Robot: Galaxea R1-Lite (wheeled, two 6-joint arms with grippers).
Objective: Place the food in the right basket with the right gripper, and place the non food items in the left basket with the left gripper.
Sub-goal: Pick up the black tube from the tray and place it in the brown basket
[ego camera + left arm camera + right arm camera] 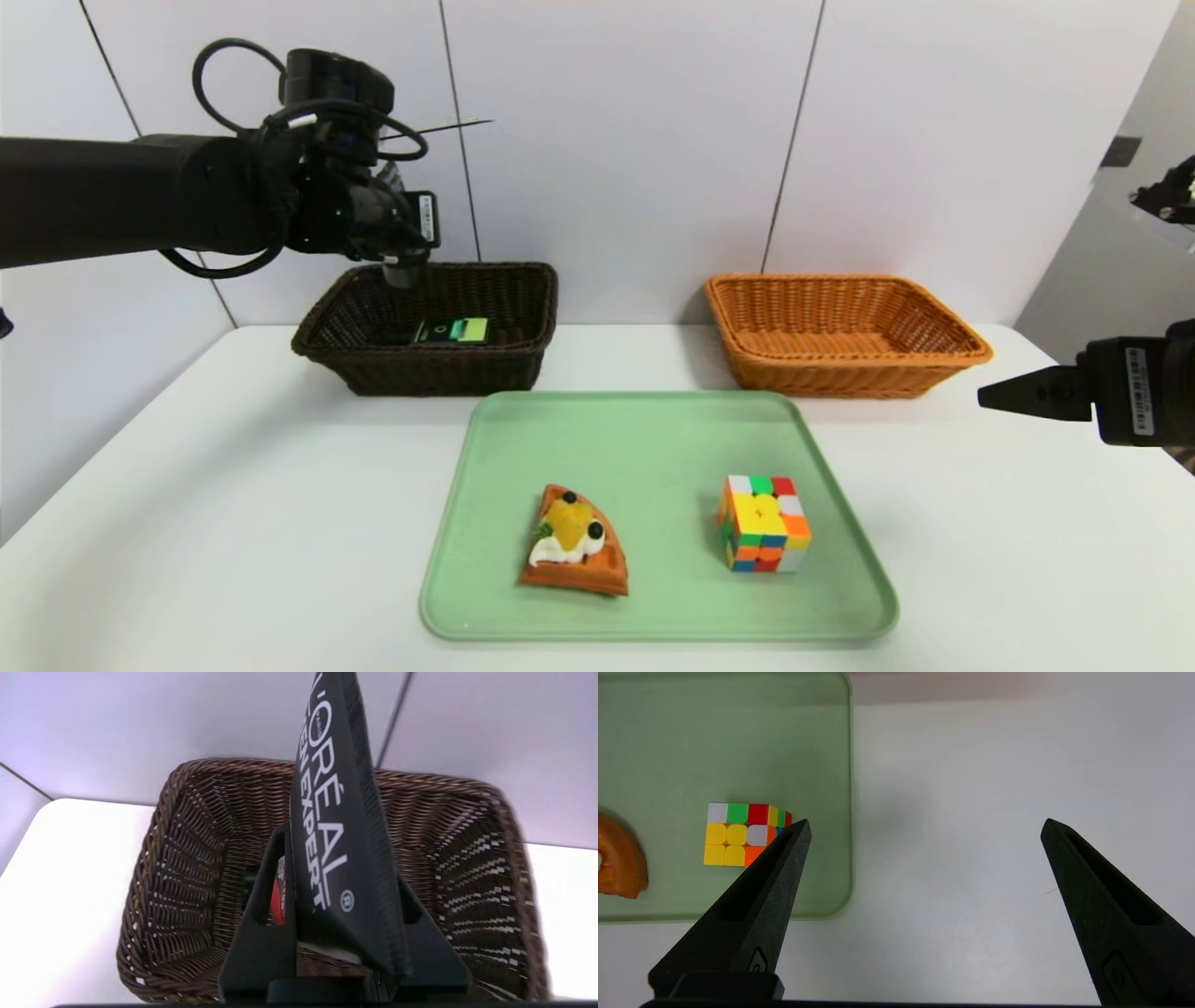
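My left gripper hangs over the dark brown left basket, shut on the black L'Oreal tube, which stands between its fingers above the basket's inside. A black bottle with a green label lies in that basket. The waffle wedge with cream and fruit and the multicoloured puzzle cube sit on the green tray. The orange-tan right basket holds nothing that I can see. My right gripper is open over bare table right of the tray, with the cube off to one side.
The white table ends at a white panelled wall just behind both baskets. The two baskets stand side by side behind the tray, with a gap between them. The left arm reaches in high from the left.
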